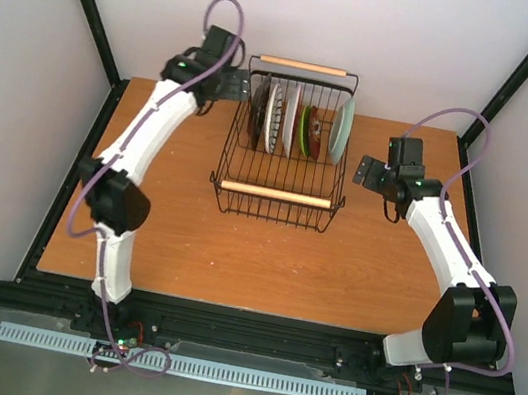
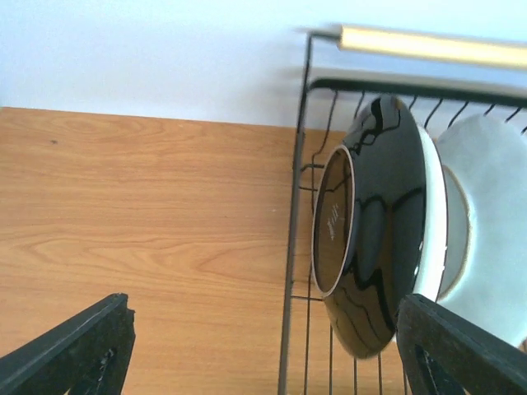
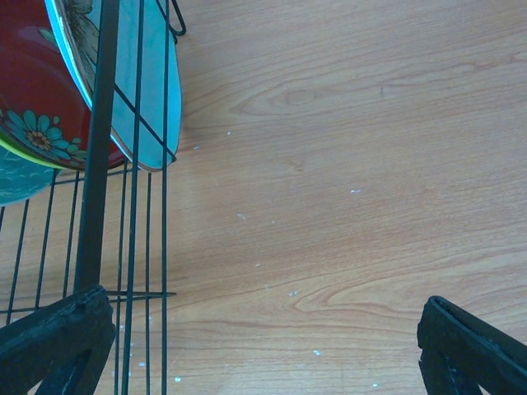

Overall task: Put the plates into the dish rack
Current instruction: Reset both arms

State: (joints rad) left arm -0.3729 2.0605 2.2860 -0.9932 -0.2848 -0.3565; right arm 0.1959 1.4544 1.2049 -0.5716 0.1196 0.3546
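Plates [image 1: 297, 120] stood on edge in a close row across the far half of the dish rack [image 1: 221, 165]. The rack sat on the tabletop [image 1: 165, 242] toward its far edge, with its wooden handles [image 1: 275, 193] running along the far and near sides. From above, the row read dark, striped, cream, lime, red and mint from left to right. The rims overlapped, so the count looked like six but could not be confirmed. The left pincer [image 1: 234, 83] hung just outside the rack's far left corner. The right pincer [image 1: 365, 170] hung just outside the rack's right side, near the mint green plate [image 1: 341, 129]. The left wrist camera added what the top view lacked: the glossy underside of the black-backed plate [image 2: 375, 239], foot ring toward the lens, standing just inside the wire wall. A white rim showed behind it, and a pale plate [image 2: 486, 230] came next in line. That pincer's fingers [image 2: 74, 354] were spread wide with nothing between them. The right wrist camera looked through the rack's wires at the mint plate's lower edge and the red plate [image 3: 41, 82] with its teal flowers. It also showed small white specks [image 3: 354, 191] on the wood. This pincer was also spread wide and held nothing, one finger [image 3: 49, 346] low beside the wires and the other over bare wood.
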